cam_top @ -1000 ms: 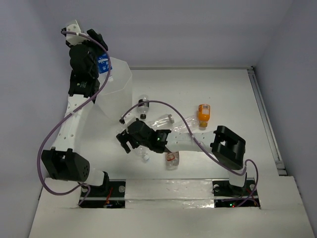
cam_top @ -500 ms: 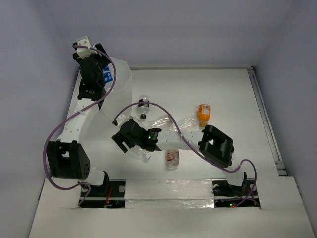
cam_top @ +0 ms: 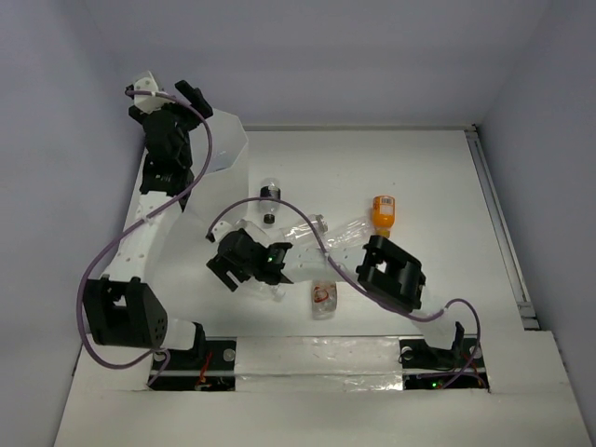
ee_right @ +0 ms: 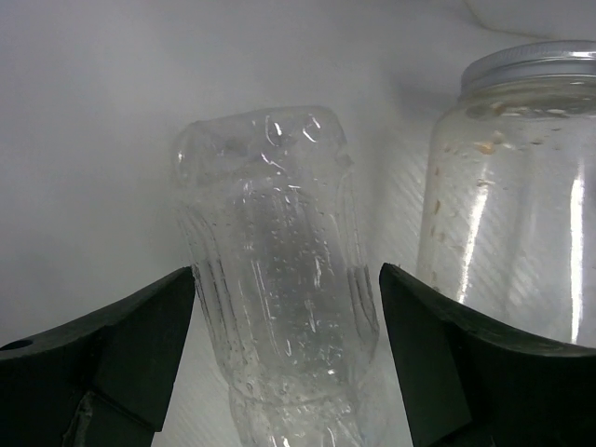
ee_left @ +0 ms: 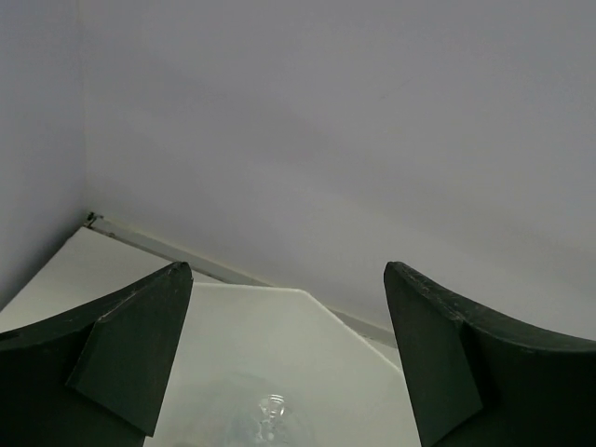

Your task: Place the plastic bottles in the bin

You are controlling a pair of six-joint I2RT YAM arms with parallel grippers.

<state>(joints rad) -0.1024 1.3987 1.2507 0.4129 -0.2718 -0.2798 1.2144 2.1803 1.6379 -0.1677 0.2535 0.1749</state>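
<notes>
My left gripper [cam_top: 182, 101] is raised over the bin [cam_top: 223, 151], a translucent white container at the back left. Its jaws [ee_left: 286, 268] stand open with nothing between them. Below them, inside the bin [ee_left: 270, 340], a clear bottle [ee_left: 268, 417] shows faintly. My right gripper [cam_top: 226, 270] is low over the table, open around a clear ribbed bottle [ee_right: 275, 307] that lies between its fingers without being gripped. On the table lie an orange bottle [cam_top: 383, 210], a black-capped bottle [cam_top: 269, 193], a clear bottle [cam_top: 309, 227] and a red-marked bottle [cam_top: 323, 298].
A clear container with a silver lid [ee_right: 521, 186] lies on its side just right of my right fingers. A metal rail [cam_top: 503, 228] runs along the table's right edge. Walls close the back and both sides. Purple cables loop from both arms.
My left gripper has opened above the bin, and the blue-labelled bottle it held has gone from sight. My right arm has slid left and lowered around the clear bottle.
</notes>
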